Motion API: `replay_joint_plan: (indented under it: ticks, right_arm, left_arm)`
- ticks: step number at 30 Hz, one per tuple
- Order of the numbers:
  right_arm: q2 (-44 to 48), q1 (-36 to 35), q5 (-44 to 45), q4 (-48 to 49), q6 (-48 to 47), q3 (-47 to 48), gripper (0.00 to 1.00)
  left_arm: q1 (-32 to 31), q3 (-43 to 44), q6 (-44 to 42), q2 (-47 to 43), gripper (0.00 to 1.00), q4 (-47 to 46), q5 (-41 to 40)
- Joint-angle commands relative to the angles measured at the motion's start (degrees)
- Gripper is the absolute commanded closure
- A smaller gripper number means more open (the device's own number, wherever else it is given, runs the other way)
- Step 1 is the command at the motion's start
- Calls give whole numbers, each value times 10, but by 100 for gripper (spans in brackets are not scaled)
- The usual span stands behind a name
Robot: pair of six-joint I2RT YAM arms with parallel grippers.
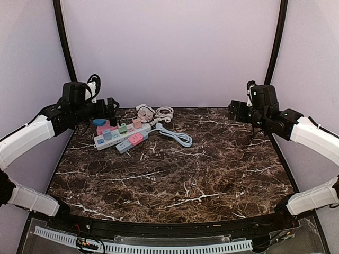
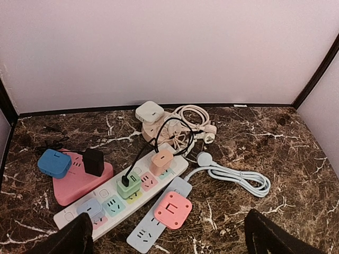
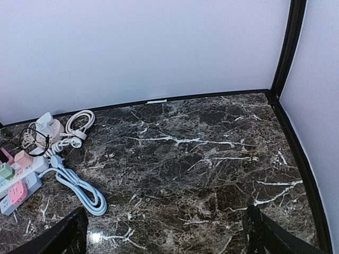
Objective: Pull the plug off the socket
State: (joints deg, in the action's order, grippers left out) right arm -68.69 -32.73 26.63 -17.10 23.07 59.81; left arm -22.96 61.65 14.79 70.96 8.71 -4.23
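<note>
Both sets of fingers are spread wide with nothing in them on our rig: left fingers (image 2: 66, 238) hang just near the strips, right fingers (image 3: 63, 235) over the worktop's (image 1: 212, 174) far right corner. The white power strip (image 2: 122, 198), green plug (image 2: 128, 185) and peach plug (image 2: 161, 161) stuck in it, sits in the far left corner.

Left wrist view: left gripper (image 2: 167, 222), both fingers (image 2: 66, 238) cut off by the bottom edge. One finger covers the near end of the white power strip (image 2: 177, 168) and part of a lilac plug (image 2: 91, 207). Black cable (image 2: 159, 138): ends not traceable in the tangle.

Right wrist view: right gripper (image 3: 164, 222), fingers likewise cut off. White power strip (image 3: 34, 182) runs past the left edge.

Top view: socket holes too small to tell.
</note>
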Motion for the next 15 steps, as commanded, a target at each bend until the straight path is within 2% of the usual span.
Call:
replay_joint_plan:
  ticks: [1,4,8,15]
  right_arm:
    - [-2,6,-1,17,-7,23,1]
    - [2,6,7,21,1,19,1]
    - [17,6,-12,53,0,-5,1]
    - [37,10,-58,99,0,-43,1]
  left_arm:
    - [1,4,2,2,1,16,-19]
    - [2,23,8,12,1,56,-69]
    - [3,44,-5,23,1,86,-55]
    - [1,59,62,66,1,144,-30]
